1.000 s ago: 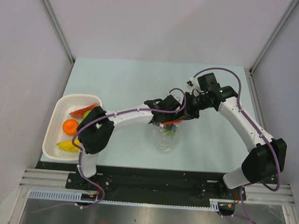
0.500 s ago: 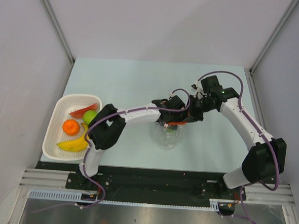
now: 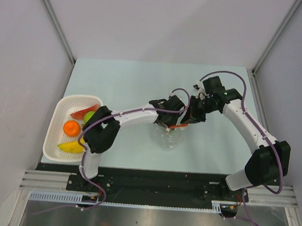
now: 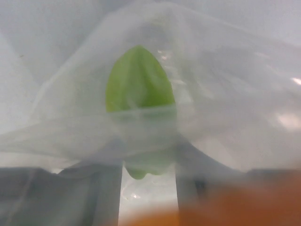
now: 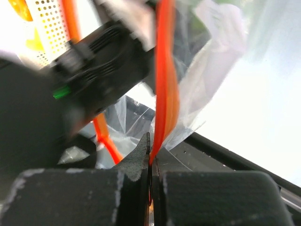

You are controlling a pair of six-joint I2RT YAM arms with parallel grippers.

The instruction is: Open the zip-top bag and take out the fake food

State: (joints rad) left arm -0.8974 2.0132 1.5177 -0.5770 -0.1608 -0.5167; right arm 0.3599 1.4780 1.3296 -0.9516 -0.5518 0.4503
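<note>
The clear zip-top bag [image 3: 170, 139] lies mid-table, its red zip strip [image 3: 177, 126] lifted. My right gripper [image 3: 188, 117] is shut on that strip, which shows in the right wrist view [image 5: 165, 89] running up from the closed jaws [image 5: 150, 147]. My left gripper [image 3: 169, 113] is at the bag's mouth. In the left wrist view its fingers [image 4: 101, 193] stand apart, blurred behind plastic [image 4: 235, 94]. The flat green piece [image 4: 139, 89] lies inside the bag, its near end between the fingertips [image 4: 149, 165]. The other fake food is in the basket.
The white perforated basket [image 3: 54, 132] stands at the table's left edge. It holds an orange piece [image 3: 71, 128], a green fruit [image 3: 90, 116], a red piece [image 3: 83, 110] and a yellow banana [image 3: 70, 147]. Grey walls enclose the table.
My left gripper pushed right into the bag's mouth, then drew back slightly left. My right gripper kept its hold on the red strip. The bag shifted a little.
</note>
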